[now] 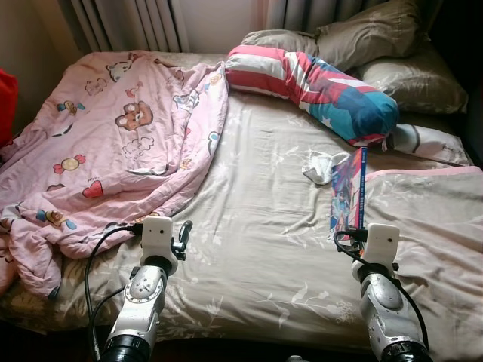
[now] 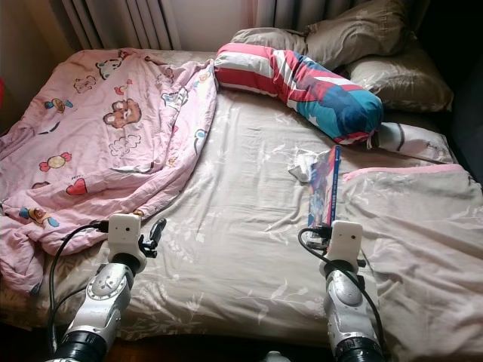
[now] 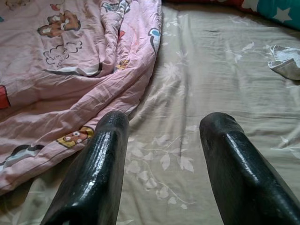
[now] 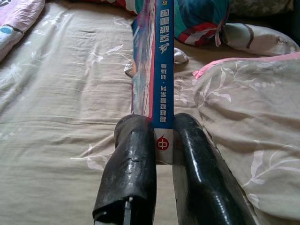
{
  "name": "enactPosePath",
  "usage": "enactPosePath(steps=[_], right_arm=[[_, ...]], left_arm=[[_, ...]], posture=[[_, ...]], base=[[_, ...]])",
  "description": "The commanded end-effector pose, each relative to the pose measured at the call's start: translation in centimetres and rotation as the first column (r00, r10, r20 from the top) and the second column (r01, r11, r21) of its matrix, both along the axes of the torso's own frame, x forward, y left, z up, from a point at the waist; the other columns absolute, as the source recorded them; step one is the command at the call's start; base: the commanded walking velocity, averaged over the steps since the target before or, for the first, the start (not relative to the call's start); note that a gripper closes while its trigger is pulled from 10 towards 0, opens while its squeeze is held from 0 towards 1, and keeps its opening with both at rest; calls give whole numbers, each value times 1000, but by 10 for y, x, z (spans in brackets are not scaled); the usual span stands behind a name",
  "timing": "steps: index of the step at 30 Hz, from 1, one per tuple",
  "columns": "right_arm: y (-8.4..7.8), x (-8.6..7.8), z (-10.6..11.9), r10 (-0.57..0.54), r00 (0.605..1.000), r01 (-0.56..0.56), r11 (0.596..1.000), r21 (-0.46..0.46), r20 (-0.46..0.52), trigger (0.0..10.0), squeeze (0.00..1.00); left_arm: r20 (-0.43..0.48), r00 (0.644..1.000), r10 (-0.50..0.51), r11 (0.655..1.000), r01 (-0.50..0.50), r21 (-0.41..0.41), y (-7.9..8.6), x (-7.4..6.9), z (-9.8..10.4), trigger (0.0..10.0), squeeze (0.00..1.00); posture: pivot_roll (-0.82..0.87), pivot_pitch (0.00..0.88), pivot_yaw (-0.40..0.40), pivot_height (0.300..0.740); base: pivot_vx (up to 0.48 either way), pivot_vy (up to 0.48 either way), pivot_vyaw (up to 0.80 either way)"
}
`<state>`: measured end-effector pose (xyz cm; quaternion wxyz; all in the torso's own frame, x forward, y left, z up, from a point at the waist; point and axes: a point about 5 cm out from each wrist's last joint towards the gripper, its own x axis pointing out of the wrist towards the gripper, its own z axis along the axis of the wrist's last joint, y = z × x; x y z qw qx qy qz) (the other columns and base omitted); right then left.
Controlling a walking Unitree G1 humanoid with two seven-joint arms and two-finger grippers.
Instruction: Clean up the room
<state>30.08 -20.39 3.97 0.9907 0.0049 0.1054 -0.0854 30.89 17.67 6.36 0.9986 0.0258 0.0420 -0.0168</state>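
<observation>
The book (image 4: 159, 79) stands on edge over the bed (image 1: 256, 226), its long axis running straight away from the right hand (image 4: 161, 140), which is clamped on its near spine end. The left hand (image 3: 164, 140), fingers spread and empty, hovers beside the pink blanket (image 1: 106, 143).

Bed (image 1: 256, 249) with pink blanket (image 1: 106, 143), striped bolster (image 1: 317, 87), pillows (image 1: 377, 38).

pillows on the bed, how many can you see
5: a striped bolster lying across the head of the bed, three tan pillows stacked behind it by the curtains, and a small pale one under the bolster's end. More may be hidden.
</observation>
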Motion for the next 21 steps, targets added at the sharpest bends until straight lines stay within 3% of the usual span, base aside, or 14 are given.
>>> enactPosePath(steps=[1,8,21], right_arm=[[-2,3,2,-13,1000,12,1000,-24,-12,10000,0],[-3,3,0,-16,1000,15,1000,-25,-22,10000,0],[-2,3,-2,-12,999,11,1000,-25,-33,10000,0]], left_arm=[[-8,1000,5,1000,-5,3,4,-2,-1,10000,0],[-8,1000,0,1000,0,2,3,-2,-1,10000,0],[-11,1000,-1,1000,1,7,3,-2,-2,10000,0]], posture=[[-103,166,6,724],[-103,164,9,684],[-101,153,13,684]], base=[[0,0,0],[0,0,0],[0,0,0]])
